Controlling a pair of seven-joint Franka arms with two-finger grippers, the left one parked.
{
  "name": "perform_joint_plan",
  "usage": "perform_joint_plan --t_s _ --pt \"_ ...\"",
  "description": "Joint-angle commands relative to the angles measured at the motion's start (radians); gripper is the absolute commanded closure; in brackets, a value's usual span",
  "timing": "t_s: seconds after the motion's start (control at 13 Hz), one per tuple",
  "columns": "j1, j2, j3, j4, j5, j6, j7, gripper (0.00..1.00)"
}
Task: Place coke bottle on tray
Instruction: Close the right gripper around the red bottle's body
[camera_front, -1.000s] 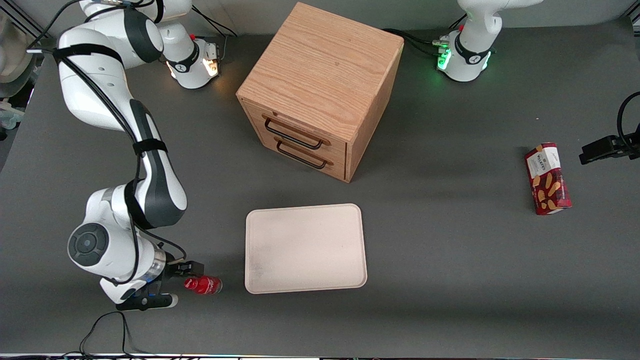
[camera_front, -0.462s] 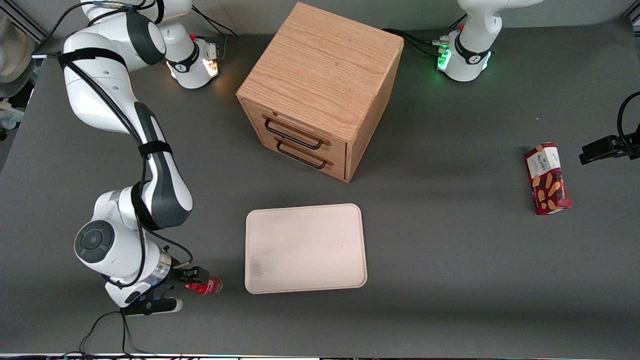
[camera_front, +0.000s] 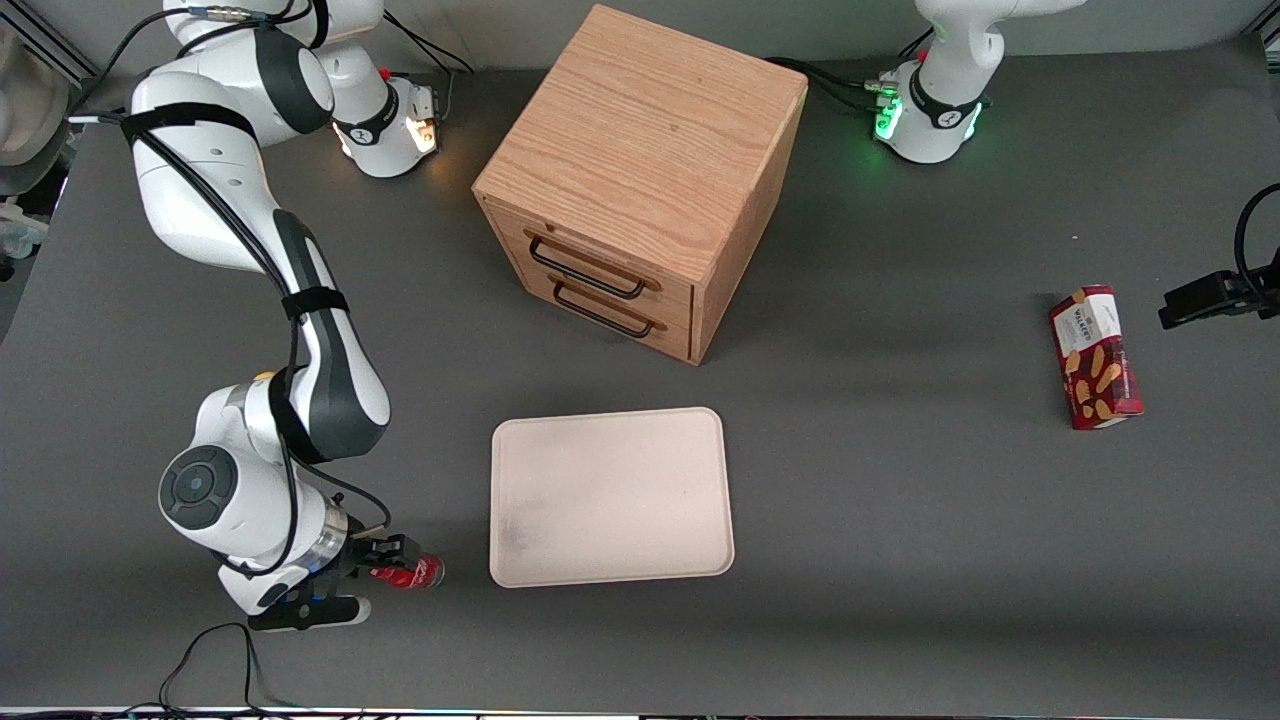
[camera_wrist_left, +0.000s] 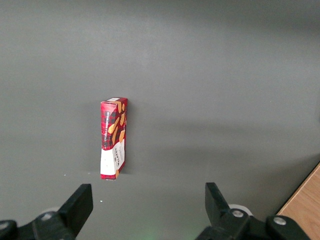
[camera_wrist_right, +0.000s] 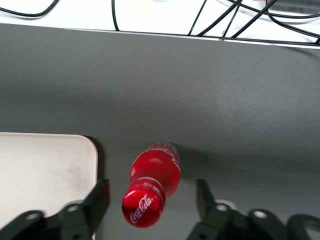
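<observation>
In the front view, the coke bottle (camera_front: 412, 571) stands upright on the grey counter (camera_front: 900, 520), near the tray (camera_front: 610, 496) but not touching it, toward the working arm's end. The hand (camera_front: 375, 575) is over the cap end of the bottle. The wooden drawer cabinet (camera_front: 640, 180) stands farther from the camera than the tray, and a red snack box (camera_front: 1094, 357) lies toward the parked arm's end. In the left wrist view, only the snack box (camera_wrist_left: 113, 137) lies on the counter (camera_wrist_left: 225, 75). In the right wrist view, the hand (camera_wrist_right: 150, 205) is open: its two fingers (camera_wrist_right: 97, 197) stand on either side of the coke bottle (camera_wrist_right: 152, 187), with a gap on each side. A corner of the tray (camera_wrist_right: 45, 175) is just beside the bottle.
</observation>
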Motion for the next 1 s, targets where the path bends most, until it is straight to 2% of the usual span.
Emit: perform_joint_plan --t_s 0.0,0.46,0.69,0.92 --pt "0.0 0.017 0.007 0.027 -0.009 0.01 0.007 0.49" --pt "0.0 0.008 0.007 0.029 -0.015 -0.006 0.002 1.0" --pt "0.002 -0.029 0.007 0.033 -0.02 -0.103 0.001 1.0" --pt "0.019 -0.13 0.016 0.036 -0.023 -0.292 -0.019 1.0"
